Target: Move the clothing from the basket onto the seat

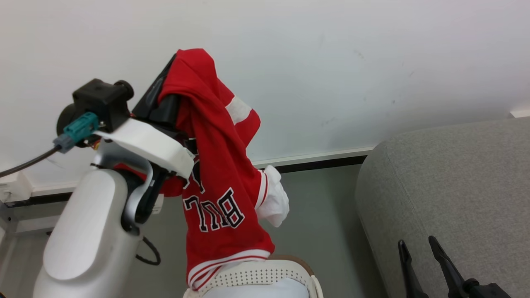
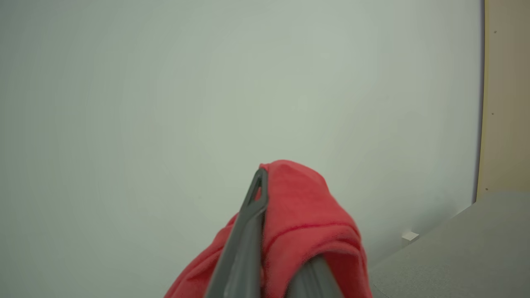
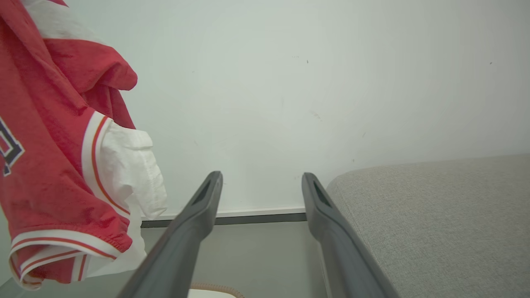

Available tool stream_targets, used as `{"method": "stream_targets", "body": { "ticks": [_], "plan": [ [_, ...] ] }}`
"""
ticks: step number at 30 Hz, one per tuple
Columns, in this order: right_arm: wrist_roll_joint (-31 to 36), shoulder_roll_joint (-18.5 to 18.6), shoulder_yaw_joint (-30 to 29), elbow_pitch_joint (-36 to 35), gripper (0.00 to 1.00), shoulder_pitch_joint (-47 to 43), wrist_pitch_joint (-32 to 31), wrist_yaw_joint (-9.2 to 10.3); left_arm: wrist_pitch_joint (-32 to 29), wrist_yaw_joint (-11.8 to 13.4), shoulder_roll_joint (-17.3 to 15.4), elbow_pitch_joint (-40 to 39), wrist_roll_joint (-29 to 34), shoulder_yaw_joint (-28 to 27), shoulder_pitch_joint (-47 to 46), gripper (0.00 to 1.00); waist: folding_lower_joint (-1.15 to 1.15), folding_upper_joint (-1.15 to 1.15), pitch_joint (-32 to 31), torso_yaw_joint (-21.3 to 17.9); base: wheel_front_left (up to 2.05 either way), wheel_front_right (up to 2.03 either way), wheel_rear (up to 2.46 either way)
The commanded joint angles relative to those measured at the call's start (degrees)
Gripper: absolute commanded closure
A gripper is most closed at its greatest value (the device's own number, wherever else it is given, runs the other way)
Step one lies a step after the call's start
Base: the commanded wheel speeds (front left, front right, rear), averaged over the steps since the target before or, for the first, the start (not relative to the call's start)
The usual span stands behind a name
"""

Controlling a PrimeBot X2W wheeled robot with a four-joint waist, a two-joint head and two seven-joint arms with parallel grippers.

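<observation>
At far left, left hand was clenched on the clothing, raised high. Its hem hung at the basket rim; contact unclear. Recommended: lift until the hem clears, then carry rightward, well over the seat, before letting go. Right hand stood released near the seat.

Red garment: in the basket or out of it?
Out: the red garment hangs from the shut left tool above the basket; whether its hem brushes the rim, cannot tell.

One red garment, one basket, one seat.
</observation>
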State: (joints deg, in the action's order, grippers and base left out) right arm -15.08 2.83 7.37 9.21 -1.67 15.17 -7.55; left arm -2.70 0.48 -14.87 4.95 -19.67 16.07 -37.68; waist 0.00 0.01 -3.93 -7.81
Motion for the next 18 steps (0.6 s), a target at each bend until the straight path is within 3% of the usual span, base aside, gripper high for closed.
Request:
{"method": "stream_targets", "body": {
  "ticks": [1,13,18],
  "plan": [
    [0.31,0.12,-0.22,-0.23,0.0,-0.69,-0.02,0.12,0.08,0.07,-0.19,-0.16,-0.72,0.01,0.49,1.0,0.0,-0.01,0.09,0.08,0.0,0.0,0.0],
    [1.92,0.11,1.35,-0.93,0.0,1.5,-0.02,0.12,0.17,0.42,-0.21,0.0,-1.05,0.95,0.91,1.0,0.0,-0.01,0.74,0.09,0.0,0.0,0.0],
    [1.28,3.8,8.62,-1.35,0.0,4.93,-0.03,0.12,0.13,0.41,-0.3,0.02,-1.23,1.23,0.72,1.0,0.0,-0.01,0.82,-0.03,0.0,0.0,0.0]
  ]
}}
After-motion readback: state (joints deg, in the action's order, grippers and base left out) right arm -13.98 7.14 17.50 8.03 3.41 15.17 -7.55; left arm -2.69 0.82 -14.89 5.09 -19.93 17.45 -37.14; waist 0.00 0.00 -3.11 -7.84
